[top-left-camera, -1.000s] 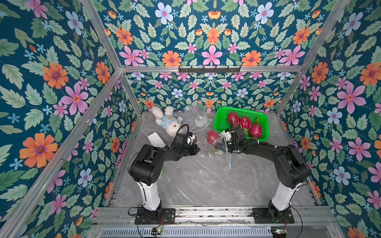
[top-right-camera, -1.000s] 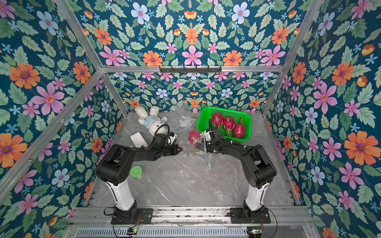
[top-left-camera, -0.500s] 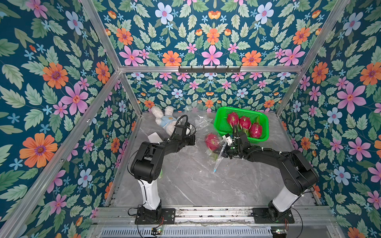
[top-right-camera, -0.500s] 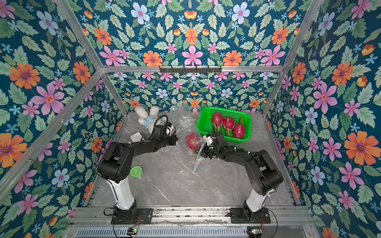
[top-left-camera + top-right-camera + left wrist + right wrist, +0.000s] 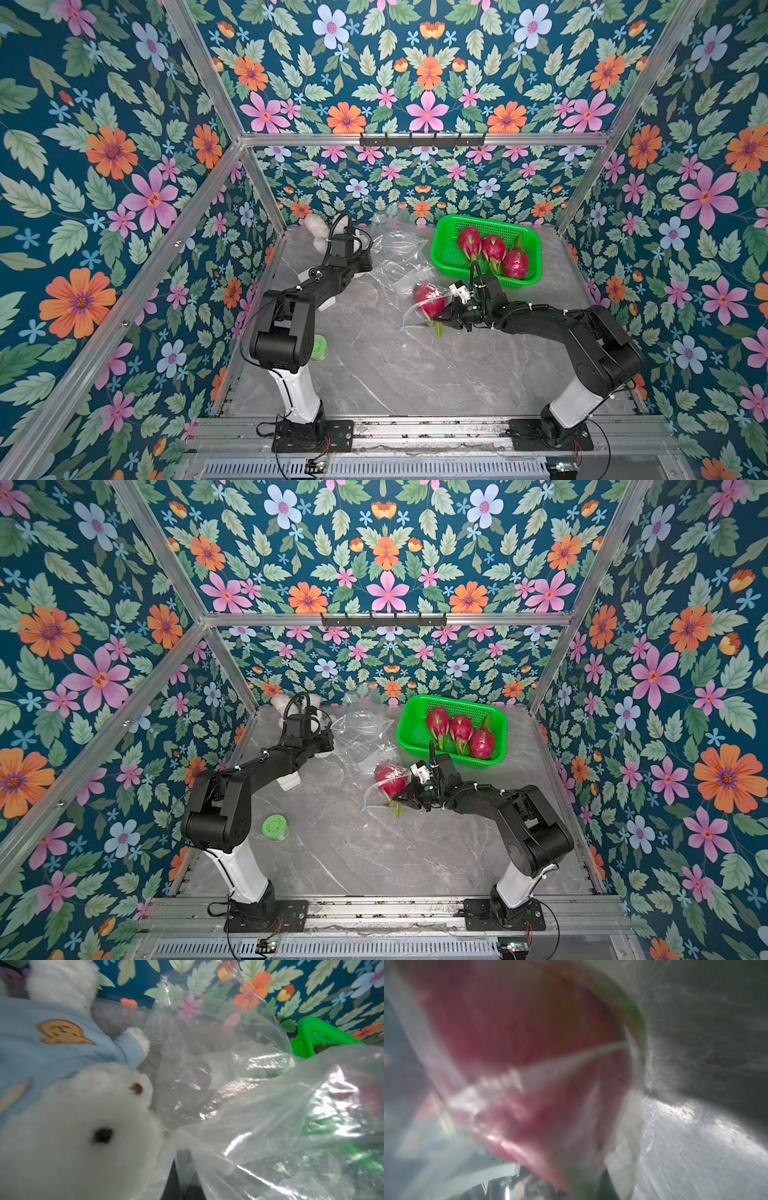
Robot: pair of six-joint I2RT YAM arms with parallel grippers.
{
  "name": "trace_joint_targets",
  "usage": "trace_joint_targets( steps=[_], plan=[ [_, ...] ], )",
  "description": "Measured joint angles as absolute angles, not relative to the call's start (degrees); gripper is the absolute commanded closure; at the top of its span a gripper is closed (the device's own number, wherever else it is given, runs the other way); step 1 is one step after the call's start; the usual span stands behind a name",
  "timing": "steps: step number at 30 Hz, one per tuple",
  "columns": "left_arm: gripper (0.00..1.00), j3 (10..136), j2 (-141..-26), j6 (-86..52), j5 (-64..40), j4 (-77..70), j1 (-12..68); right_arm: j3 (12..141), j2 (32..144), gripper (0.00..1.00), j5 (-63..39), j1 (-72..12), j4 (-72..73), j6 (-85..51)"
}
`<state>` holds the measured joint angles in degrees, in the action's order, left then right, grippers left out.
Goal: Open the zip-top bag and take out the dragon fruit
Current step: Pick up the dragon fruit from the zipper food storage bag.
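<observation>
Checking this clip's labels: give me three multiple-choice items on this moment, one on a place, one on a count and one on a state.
1. Where do three of the dragon fruit lie?
A) on the bare table
B) in the green basket
C) beside the plush toy

2. How many dragon fruit show in all?
A) two
B) six
C) four

3. How is the left gripper?
A) shut on the clear plastic bag
B) wide open over the basket
C) shut on the plush toy

Answers:
1 B: both top views show three fruit side by side inside the basket.
2 C: there are those three plus one at the right gripper.
3 A: in the left wrist view, the bag's film bunches into the closed jaws.
</observation>
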<state>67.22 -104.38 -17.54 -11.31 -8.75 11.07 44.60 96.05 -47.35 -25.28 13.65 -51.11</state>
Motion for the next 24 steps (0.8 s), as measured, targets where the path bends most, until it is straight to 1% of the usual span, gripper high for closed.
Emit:
trace_joint_targets(
  steps=[8, 16, 24],
  plan=[
    [1.00, 64.14, -102.17, -19.46, -10.28, -8.54, 5.96, 43.92, 90.70, 1.00, -47.27, -24.43, 9.13, -47.55],
    [1.00, 62.17, -101.34, -19.66, -11.46, -8.64, 5.87, 39.86, 82.32, 1.00, -46.26, -18.35, 3.79, -44.36],
    [1.00, 62.24, -102.74, -19.92, -15.25, -8.67, 6.02, 37.67, 72.62, 1.00, -46.30, -13.06, -3.55, -40.16]
  ],
)
